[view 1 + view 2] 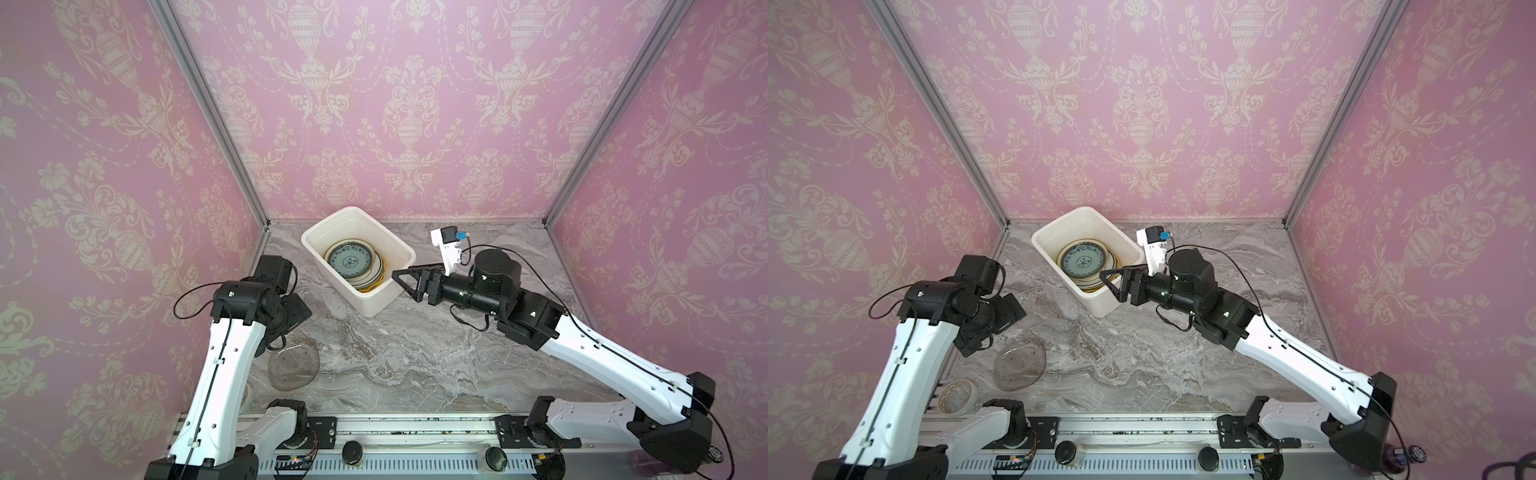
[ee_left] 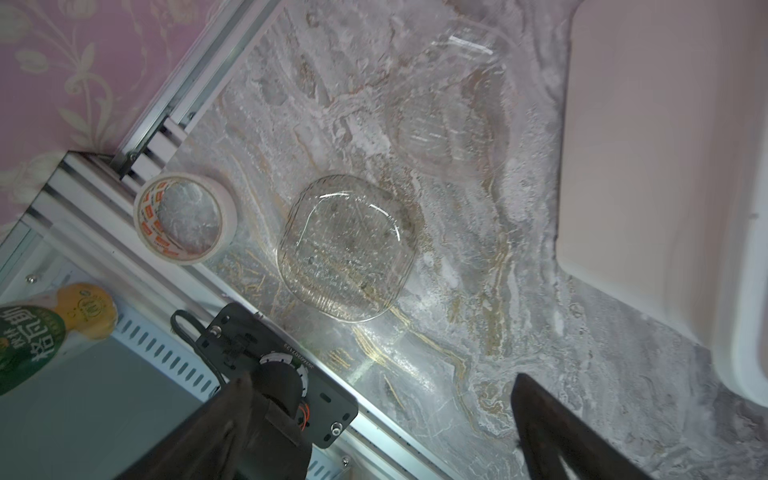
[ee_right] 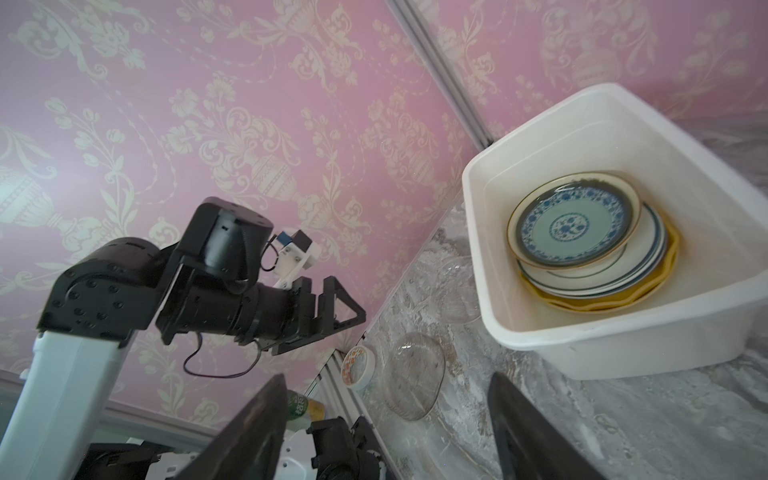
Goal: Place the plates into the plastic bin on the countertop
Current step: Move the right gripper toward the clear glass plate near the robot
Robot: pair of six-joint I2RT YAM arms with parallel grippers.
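While level, right tool [image 1: 404, 274] near bin [image 1: 376, 302].

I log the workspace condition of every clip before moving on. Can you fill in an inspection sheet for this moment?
Surface: grey marble countertop; no spills seen.
Job's things: white bin holds a stack of plates with a teal plate on top. One glass plate and a second glass plate lie outside the bin on the countertop.
Clutter: tape roll at the front-left corner.
Hands: left hand open, empty, over the countertop's left side. Right hand open, empty, beside the bin's right wall.
Cables: black left cable and right cable loop at the wrists, away from the plates.
Surroundings: pink patterned walls, aluminium rails.
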